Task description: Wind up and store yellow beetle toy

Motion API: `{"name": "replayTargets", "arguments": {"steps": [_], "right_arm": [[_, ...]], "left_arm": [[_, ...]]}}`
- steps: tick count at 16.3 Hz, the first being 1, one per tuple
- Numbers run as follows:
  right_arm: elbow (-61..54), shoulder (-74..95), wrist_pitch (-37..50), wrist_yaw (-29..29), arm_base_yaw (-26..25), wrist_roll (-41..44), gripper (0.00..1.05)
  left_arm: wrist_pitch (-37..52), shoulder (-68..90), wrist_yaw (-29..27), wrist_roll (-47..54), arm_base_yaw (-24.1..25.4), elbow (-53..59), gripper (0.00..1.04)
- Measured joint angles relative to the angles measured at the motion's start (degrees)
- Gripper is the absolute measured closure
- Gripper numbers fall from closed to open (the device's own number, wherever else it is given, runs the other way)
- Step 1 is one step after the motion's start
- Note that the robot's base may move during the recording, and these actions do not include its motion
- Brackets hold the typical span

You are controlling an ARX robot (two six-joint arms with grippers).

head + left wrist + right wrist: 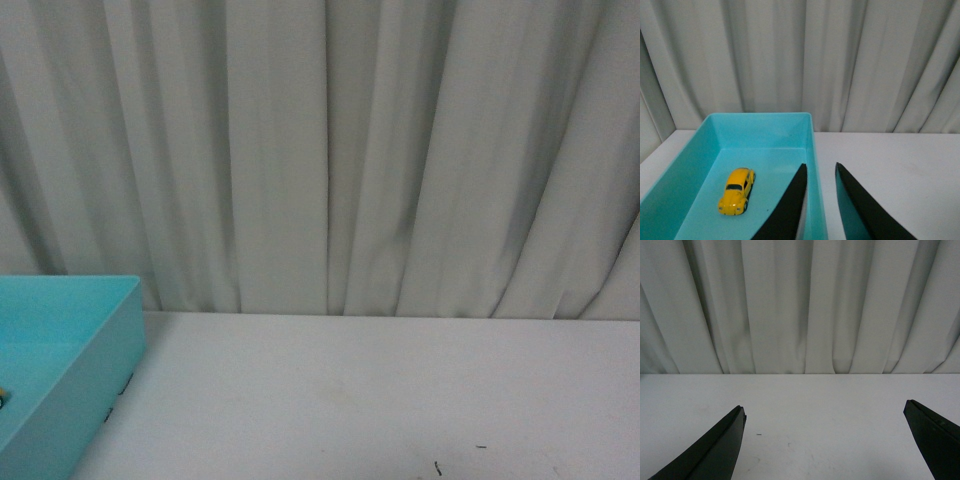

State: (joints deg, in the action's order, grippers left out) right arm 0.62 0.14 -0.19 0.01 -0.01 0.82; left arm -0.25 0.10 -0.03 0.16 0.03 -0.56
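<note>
My left gripper (pixel 820 172) hangs released, jaws narrowly parted over the turquoise plastic bin's (pixel 812 150) wall. The glossy yellow beetle toy (pixel 737 191) sits on the bin floor. My right gripper (pixel 825 412) gapes wide above the bare white desk (pixel 815 405). The grey pleated curtain (pixel 320 150) backs everything.

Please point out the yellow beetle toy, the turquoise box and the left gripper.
yellow beetle toy (pixel 736 191): left wrist view, on its roof.
turquoise box (pixel 760 116): left wrist view, on its far rim.
left gripper (pixel 820 172): left wrist view, midway between its fingertips.
</note>
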Motion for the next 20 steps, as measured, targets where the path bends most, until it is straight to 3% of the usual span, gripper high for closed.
{"name": "replayTargets", "arguments": {"steps": [4, 6, 9, 20], "right_arm": [[0.0, 0.0, 0.0, 0.0, 0.0, 0.0, 0.07], [0.0, 0.0, 0.0, 0.0, 0.0, 0.0, 0.07], [0.0, 0.0, 0.0, 0.0, 0.0, 0.0, 0.07], [0.0, 0.0, 0.0, 0.0, 0.0, 0.0, 0.07]], "left_arm": [[0.0, 0.0, 0.0, 0.0, 0.0, 0.0, 0.50], [0.0, 0.0, 0.0, 0.0, 0.0, 0.0, 0.41], [0.0, 0.0, 0.0, 0.0, 0.0, 0.0, 0.07], [0.0, 0.0, 0.0, 0.0, 0.0, 0.0, 0.07]]}}
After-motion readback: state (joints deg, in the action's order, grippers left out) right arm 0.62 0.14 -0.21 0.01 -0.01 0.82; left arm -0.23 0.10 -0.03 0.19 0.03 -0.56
